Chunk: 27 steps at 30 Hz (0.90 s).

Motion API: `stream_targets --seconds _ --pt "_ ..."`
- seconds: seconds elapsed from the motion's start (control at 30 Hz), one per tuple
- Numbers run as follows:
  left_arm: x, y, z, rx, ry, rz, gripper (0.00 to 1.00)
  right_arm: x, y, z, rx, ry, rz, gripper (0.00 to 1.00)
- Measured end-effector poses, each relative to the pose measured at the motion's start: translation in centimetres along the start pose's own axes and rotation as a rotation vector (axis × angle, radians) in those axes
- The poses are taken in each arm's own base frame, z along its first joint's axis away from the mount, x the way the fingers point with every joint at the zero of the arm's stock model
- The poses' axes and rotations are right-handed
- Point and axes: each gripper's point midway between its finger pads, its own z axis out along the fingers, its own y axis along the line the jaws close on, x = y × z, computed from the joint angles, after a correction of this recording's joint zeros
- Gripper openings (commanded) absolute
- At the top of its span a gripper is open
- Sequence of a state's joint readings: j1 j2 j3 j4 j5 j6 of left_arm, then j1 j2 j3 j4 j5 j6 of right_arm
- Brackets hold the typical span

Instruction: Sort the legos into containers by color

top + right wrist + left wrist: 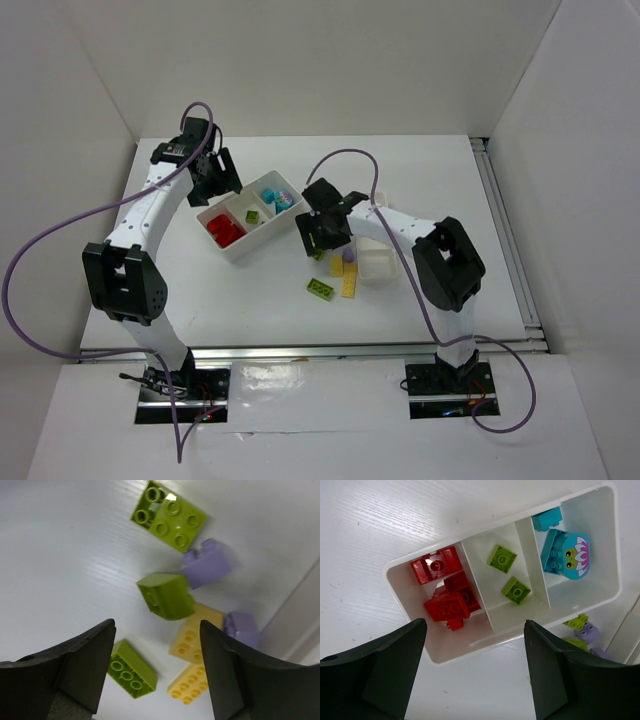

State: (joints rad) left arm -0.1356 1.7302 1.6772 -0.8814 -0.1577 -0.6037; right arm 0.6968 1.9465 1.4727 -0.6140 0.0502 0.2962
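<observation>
We saw the left gripper (475,672) hanging by the left end of the three-compartment tray (580,592), its fingers spread with nothing between them. The tray lay askew, left of the middle of the table (440,170) and a little nearer the far edge. Red bricks (451,607) were piled in one end compartment. Two lime green bricks (502,558) lay apart in the middle one. Teal pieces (552,555) sat in the other end, one with a flower-printed oval face. The right gripper (156,645) was likewise spread and empty above bricks loose near the table's middle: loose lime green bricks (167,597), lilac bricks (206,565) and yellow bricks (195,632). A second white tray (380,270) lay just beside them, toward the right edge.
</observation>
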Motion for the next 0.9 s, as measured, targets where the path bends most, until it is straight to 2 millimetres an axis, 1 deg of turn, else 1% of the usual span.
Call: stream_targets --seconds 0.03,0.1,0.17,0.3,0.43,0.53,0.57,0.67,0.7,0.9 --pt "0.0 0.0 0.0 0.000 0.000 0.000 0.87 0.1 0.4 0.0 -0.015 0.004 0.004 0.68" --pt "0.1 0.0 0.0 -0.001 0.001 0.000 0.87 0.2 1.2 0.0 -0.041 0.006 0.012 0.64" --pt "0.1 -0.1 0.0 0.001 0.002 0.004 0.87 0.1 1.7 0.0 -0.057 0.001 0.021 0.64" --pt "0.3 -0.2 0.1 0.003 0.004 0.006 0.87 0.0 1.9 0.3 -0.064 -0.001 0.038 0.64" --pt "0.5 -0.3 0.2 0.006 0.011 0.007 0.87 0.3 1.9 1.4 -0.058 0.017 0.042 0.64" --pt "0.4 -0.4 0.2 0.010 0.006 0.007 0.87 0.3 1.8 2.1 -0.038 0.024 0.043 0.73" --pt "0.4 -0.4 0.2 0.010 0.006 0.007 0.87 0.3 1.7 2.2 -0.030 0.023 0.041 0.78" --pt "0.3 -0.5 0.2 0.013 0.004 0.008 0.87 0.1 1.4 2.3 0.008 0.013 0.033 0.84" --pt "0.3 -0.5 0.2 0.014 0.004 0.008 0.86 0.1 1.3 2.2 0.018 0.010 0.029 0.86" --pt "0.4 -0.6 0.2 0.019 0.007 0.008 0.86 0.2 0.9 2.2 0.066 0.004 0.017 0.85"
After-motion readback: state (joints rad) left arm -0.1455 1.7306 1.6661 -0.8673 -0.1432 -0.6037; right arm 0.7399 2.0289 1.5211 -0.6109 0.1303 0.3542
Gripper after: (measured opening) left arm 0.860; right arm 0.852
